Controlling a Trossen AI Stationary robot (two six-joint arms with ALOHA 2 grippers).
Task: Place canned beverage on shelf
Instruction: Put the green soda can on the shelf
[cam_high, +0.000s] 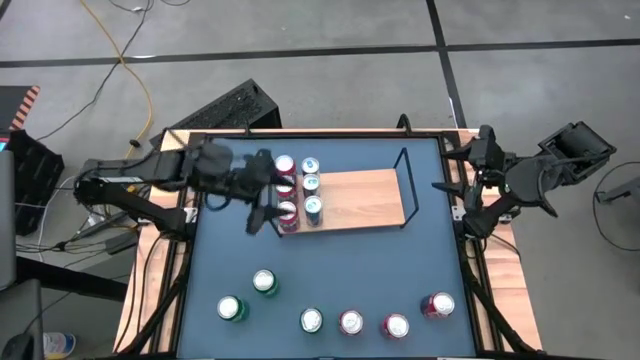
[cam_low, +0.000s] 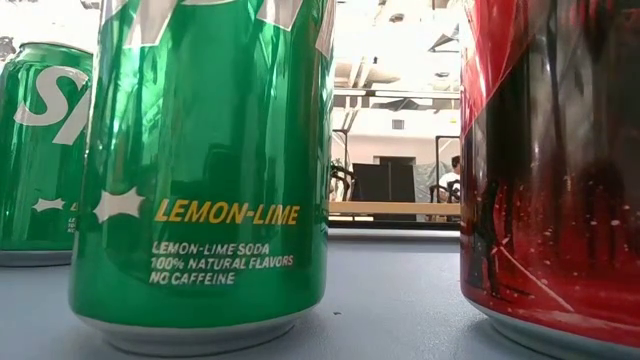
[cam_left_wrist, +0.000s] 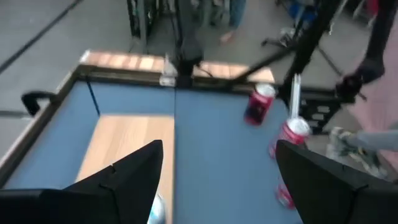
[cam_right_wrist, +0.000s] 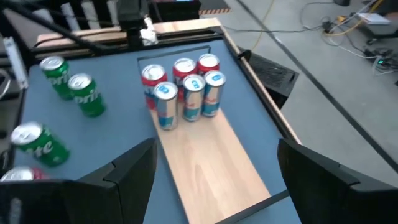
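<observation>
A light-wood shelf (cam_high: 360, 198) with thin black wire end frames lies on the dark-blue table (cam_high: 330, 265), toward its far side. Six cans stand bunched at the shelf's left end: three red cans (cam_high: 286, 190) in one row and three blue-and-silver cans (cam_high: 311, 186) in the row beside them. The rest of the board is bare wood.

The left pincer (cam_high: 262, 215) hovers just beside the red row, at the shelf's left edge, its fingers spread wide and holding nothing.

Along the table's near edge stand three green cans (cam_high: 264, 282) and three more red cans (cam_high: 396, 325), well apart from the shelf.

The right pincer (cam_right_wrist: 214, 180) waits at the table's right edge, fingers also wide apart and empty.
</observation>
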